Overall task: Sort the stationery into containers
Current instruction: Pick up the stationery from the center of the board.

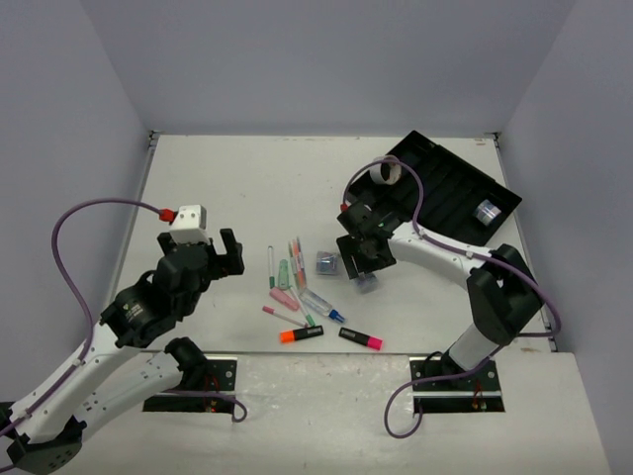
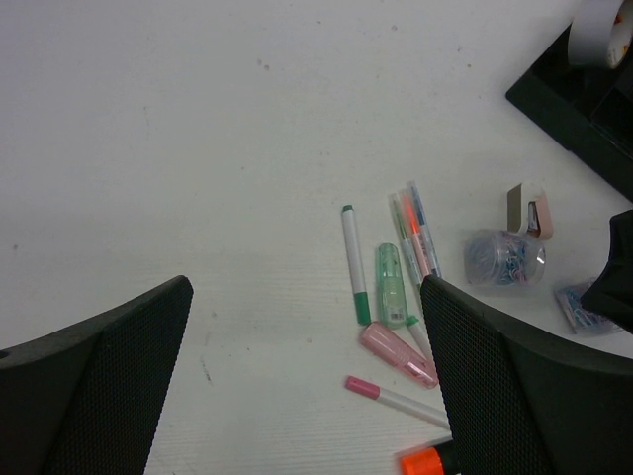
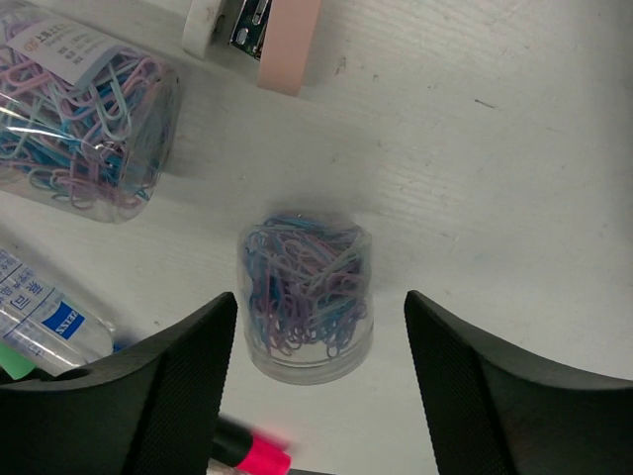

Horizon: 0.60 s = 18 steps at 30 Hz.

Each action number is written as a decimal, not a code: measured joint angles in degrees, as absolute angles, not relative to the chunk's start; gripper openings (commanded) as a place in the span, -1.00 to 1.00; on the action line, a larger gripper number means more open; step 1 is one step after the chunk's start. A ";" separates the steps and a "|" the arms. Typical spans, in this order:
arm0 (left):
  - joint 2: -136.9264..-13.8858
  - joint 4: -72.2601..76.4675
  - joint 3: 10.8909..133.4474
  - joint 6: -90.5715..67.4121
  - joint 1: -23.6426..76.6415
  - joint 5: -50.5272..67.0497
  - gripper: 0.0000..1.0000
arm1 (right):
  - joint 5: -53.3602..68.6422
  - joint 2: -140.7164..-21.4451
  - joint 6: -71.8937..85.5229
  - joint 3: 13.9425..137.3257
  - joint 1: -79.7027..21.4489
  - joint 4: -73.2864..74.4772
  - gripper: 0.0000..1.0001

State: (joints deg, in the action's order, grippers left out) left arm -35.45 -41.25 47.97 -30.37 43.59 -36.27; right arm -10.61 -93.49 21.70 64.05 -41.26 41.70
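My right gripper point(image 1: 362, 269) is open and hangs over a clear jar of coloured paper clips point(image 3: 307, 292). The jar stands between its fingers point(image 3: 178, 386), untouched. A second clip jar point(image 3: 84, 124) lies on its side beside a pink-and-white eraser-like piece point(image 3: 262, 30). My left gripper point(image 1: 213, 252) is open and empty, left of the pen pile point(image 1: 292, 272). Its wrist view shows a green-capped pen point(image 2: 353, 262), a green stick point(image 2: 391, 285), a pink stick point(image 2: 396, 353), a pink-capped pen point(image 2: 396, 399) and an orange highlighter end point(image 2: 425, 461). The black tray point(image 1: 450, 188) holds the tape ring point(image 1: 386, 173) and a jar point(image 1: 485, 213).
Two black highlighters, one orange-ended point(image 1: 302, 335) and one pink-ended point(image 1: 361, 339), lie near the front edge. A blue-labelled clear tube point(image 3: 45, 317) lies by my right gripper's left finger. Grey walls enclose the white table point(image 1: 247, 188) on three sides.
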 measured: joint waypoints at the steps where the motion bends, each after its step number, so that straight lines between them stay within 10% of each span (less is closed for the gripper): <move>1: -35.53 -41.25 47.97 -30.37 43.59 -36.27 1.00 | -10.33 -93.51 21.81 63.78 -41.31 41.56 0.29; 14: -36.64 -41.25 47.97 -30.37 43.55 -36.29 1.00 | -8.57 -96.67 22.74 63.62 -41.58 40.71 0.20; 18: -36.64 -41.25 47.97 -30.37 43.55 -36.29 1.00 | -9.12 -97.25 23.20 63.61 -41.59 40.73 -0.14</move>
